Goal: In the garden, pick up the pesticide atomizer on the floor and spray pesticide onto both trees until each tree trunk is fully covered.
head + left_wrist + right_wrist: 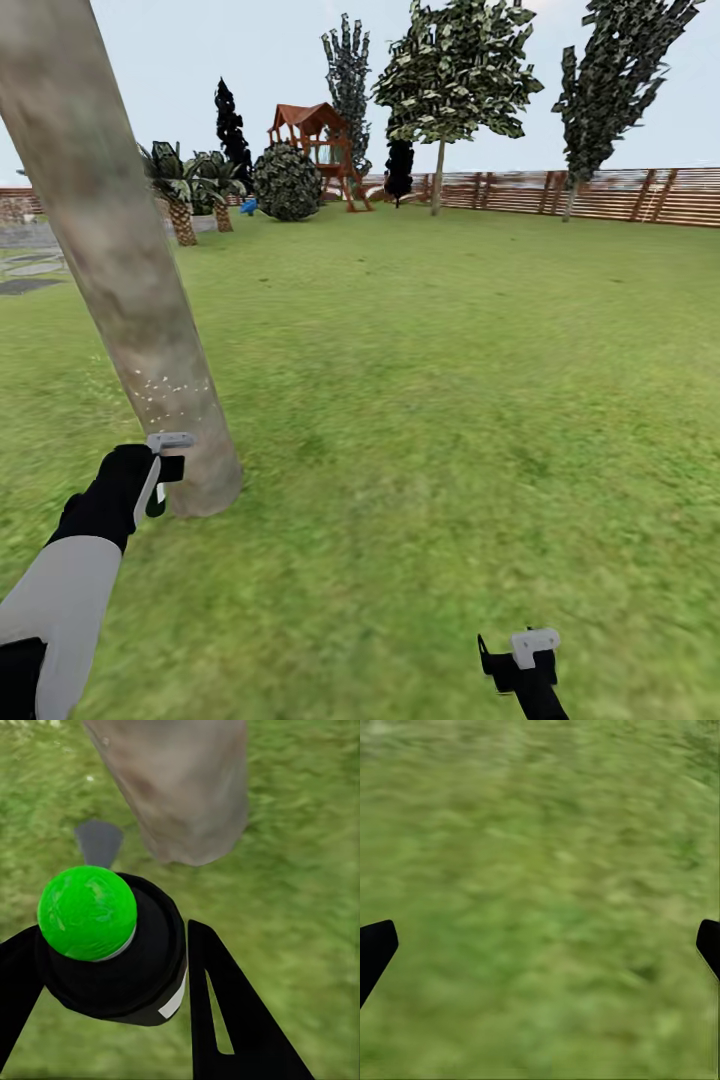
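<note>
Left tool [112, 967] nearest camera, clamped on pesticide atomizer [112, 945]: black body, bright green round cap. In head view left tool [160, 470] hangs just beside base of near tree trunk [120, 260], low over lawn [450, 400]. Whitish pesticide specks [170, 390] dot lower trunk. Right tool [520, 660] low at right, fingers [375, 949] spread wide apart over grass, gripping nothing. Second tree [450, 80] stands far off by wooden fence [600, 195].
</note>
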Tool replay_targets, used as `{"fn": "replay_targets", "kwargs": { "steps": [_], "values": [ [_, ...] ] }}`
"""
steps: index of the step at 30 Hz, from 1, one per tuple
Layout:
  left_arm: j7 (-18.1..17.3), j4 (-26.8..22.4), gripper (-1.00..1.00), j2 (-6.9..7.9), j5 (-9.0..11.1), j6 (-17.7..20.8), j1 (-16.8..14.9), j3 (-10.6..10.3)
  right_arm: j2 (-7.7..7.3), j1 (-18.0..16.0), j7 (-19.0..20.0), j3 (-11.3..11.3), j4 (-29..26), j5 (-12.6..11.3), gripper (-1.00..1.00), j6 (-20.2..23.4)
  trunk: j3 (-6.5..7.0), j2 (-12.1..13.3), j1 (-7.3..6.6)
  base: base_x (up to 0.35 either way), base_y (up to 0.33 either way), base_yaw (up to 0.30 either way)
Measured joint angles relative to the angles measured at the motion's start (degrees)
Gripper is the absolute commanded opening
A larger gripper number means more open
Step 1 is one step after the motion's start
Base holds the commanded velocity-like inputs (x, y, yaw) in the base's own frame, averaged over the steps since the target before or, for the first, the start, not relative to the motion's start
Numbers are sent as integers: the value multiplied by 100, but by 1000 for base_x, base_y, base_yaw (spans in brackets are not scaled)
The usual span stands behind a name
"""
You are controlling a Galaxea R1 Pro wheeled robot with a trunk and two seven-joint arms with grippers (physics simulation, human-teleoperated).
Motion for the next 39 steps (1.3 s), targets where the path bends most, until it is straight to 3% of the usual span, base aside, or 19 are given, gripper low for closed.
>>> {"fn": "replay_targets", "kwargs": {
  "steps": [4,6,7,9,11,12,13,14,15,18,21,25,27,29,31,35,39],
  "values": [
    [-6,1,-100,180,-10,-7,-1,170,0,-2,0,0,-1,-2,100,0,0,0,0,234,-192,10],
    [-1,4,-100,160,37,-13,0,176,0,-1,0,0,-1,-4,100,0,0,0,0,233,-192,124],
    [6,2,-100,-129,1,-20,2,162,0,-3,0,0,1,-6,100,0,0,0,0,225,-199,263],
    [29,-1,-100,-207,-21,-18,-1,163,0,-3,0,0,1,-3,100,0,0,0,0,224,-200,273],
    [21,-1,-100,-136,-32,-15,0,200,0,-2,0,0,1,0,100,0,0,0,0,223,-200,277],
    [15,23,-100,153,105,-7,30,213,0,-4,0,-3,1,-4,100,0,0,0,0,223,-200,277],
    [6,47,-100,261,-99,-11,122,220,1,-6,0,1,1,-3,100,0,-1,0,0,223,-200,277],
    [14,64,-100,263,32,-28,215,210,0,-3,0,0,1,-3,100,0,-1,0,0,223,-200,277],
    [15,69,-100,258,15,-35,253,202,1,-5,0,0,1,-1,100,0,0,0,0,223,-200,278],
    [21,78,-100,149,98,-39,318,175,6,-5,0,0,1,2,100,0,0,0,0,223,-200,277],
    [22,76,-100,-116,98,-44,325,200,9,-1,0,-1,1,2,100,0,0,0,0,179,-155,277],
    [9,77,-100,-1,-20,-101,406,299,9,-2,0,-1,-1,3,100,2,0,0,2,23,-18,252],
    [16,79,-100,94,13,-377,525,337,9,0,0,1,-1,4,100,2,-1,0,2,94,-54,58],
    [22,80,-100,84,24,-555,612,332,9,0,0,5,4,3,100,-3,0,0,0,191,-126,19],
    [24,92,-100,45,40,-632,649,310,5,-1,0,7,9,3,100,-7,0,0,0,228,-168,4],
    [16,190,-100,-286,35,-645,659,276,-5,-1,0,-1,14,1,100,-4,0,0,0,232,-192,0],
    [3,184,-100,-273,-7,-588,658,325,-2,1,0,0,8,2,100,-2,0,0,0,198,-219,0]
  ]
}}
